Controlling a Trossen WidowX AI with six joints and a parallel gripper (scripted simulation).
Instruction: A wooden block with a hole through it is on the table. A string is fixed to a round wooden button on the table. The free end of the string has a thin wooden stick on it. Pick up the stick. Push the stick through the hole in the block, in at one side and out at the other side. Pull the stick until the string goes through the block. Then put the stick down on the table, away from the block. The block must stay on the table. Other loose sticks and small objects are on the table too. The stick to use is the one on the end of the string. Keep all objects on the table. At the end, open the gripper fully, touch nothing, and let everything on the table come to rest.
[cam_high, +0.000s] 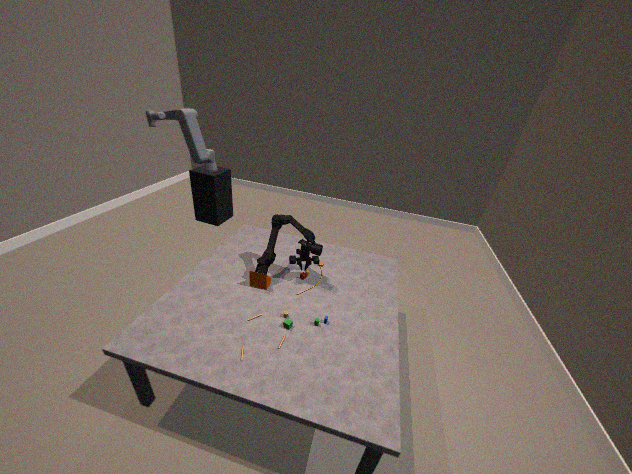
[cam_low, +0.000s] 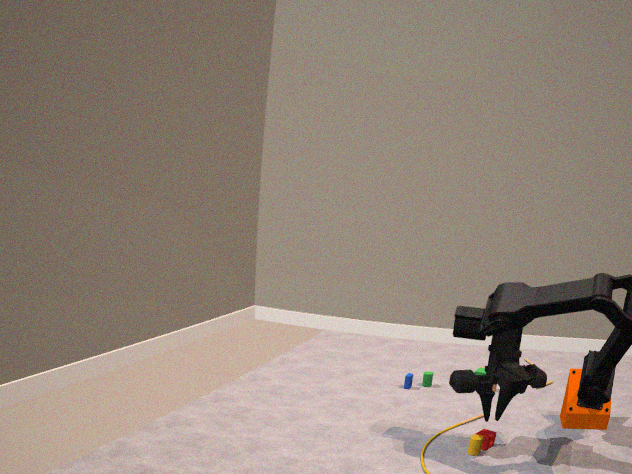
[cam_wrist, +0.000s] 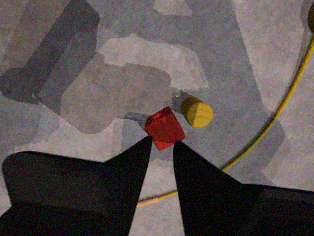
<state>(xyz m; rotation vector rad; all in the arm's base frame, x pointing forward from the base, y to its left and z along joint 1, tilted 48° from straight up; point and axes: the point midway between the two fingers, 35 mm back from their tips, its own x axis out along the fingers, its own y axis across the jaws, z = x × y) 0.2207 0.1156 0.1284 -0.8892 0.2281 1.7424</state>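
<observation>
And the end effector (cam_high: 304, 268) (cam_low: 492, 419) (cam_wrist: 162, 143) hovers above the red block (cam_high: 303, 276) (cam_low: 487, 439) (cam_wrist: 166, 128), fingertips slightly apart, nothing between them! The tethered stick (cam_high: 305, 291) (cam_wrist: 147, 202) lies on the bench (cam_high: 352, 352) (cam_low: 306, 397) (cam_wrist: 280, 25), nearer in the top view; best to shift there, open wider, straddle it squarely, then grip without dragging the yellow string (cam_high: 321, 275) (cam_low: 433, 439) (cam_wrist: 274, 117).
</observation>
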